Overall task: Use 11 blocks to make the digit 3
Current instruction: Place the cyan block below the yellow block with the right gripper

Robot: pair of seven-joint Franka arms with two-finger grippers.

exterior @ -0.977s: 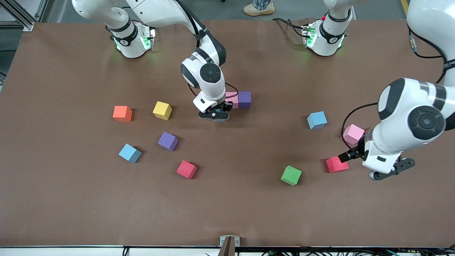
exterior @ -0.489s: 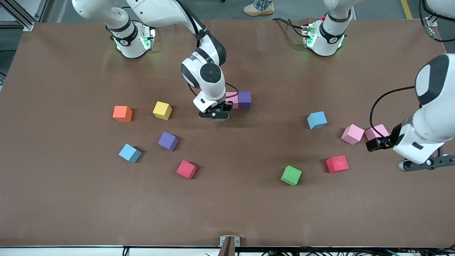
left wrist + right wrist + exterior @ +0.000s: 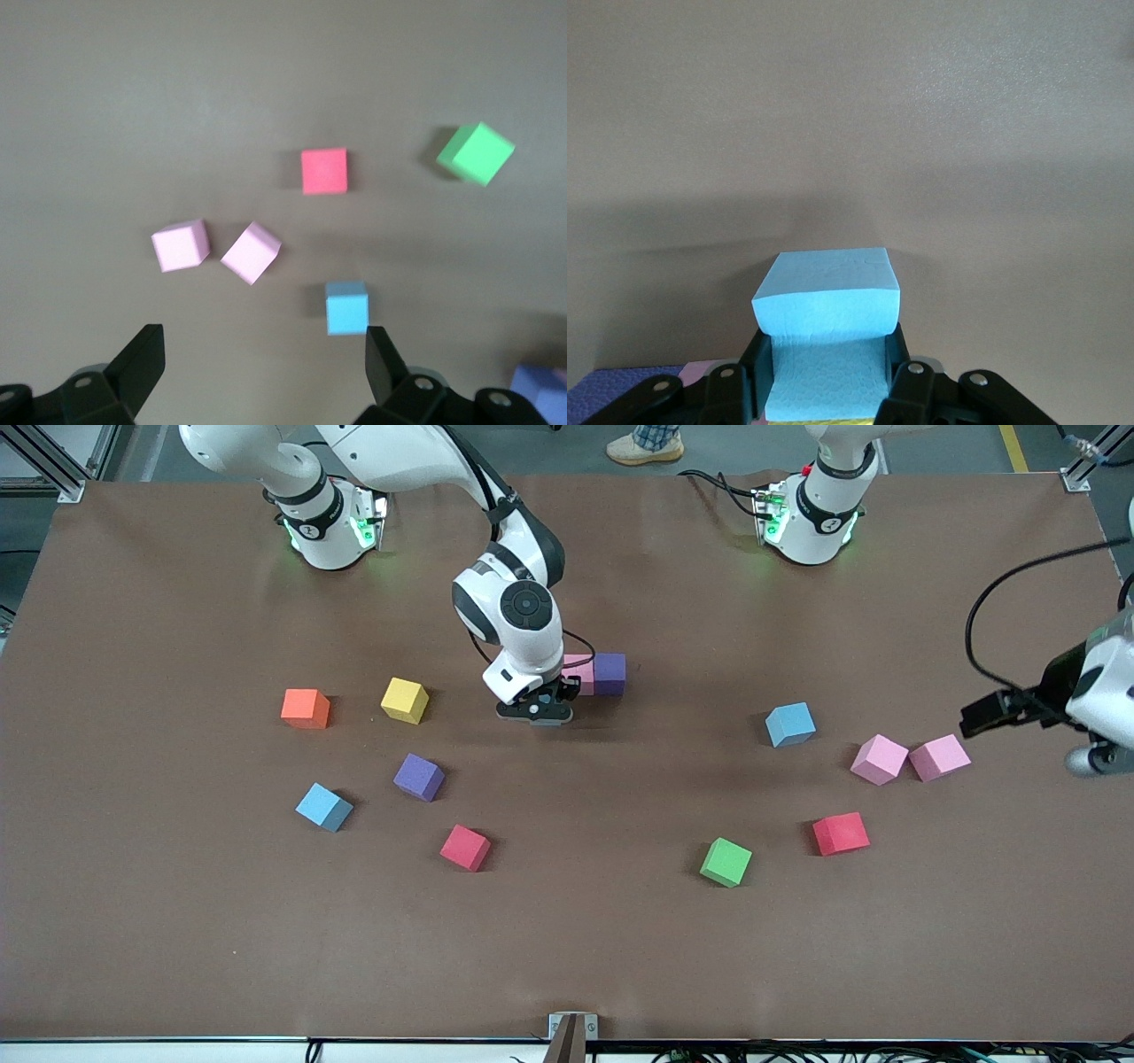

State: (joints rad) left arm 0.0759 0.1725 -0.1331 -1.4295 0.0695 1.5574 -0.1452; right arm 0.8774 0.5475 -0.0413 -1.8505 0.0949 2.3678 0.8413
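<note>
Brown table (image 3: 177,921), left claw (image 3: 266,372) now risen, wide open, empty, right claw (image 3: 828,390) still gripping blue block (image 3: 828,297).

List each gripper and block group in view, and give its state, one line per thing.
right gripper: shut on a blue block, beside the joined pair.
blue block: gripped.
left gripper: open, empty, over the left arm's end of the table.
pink and purple pair: joined, placed.
two pink blocks: loose, close together.
orange cube: loose.
</note>
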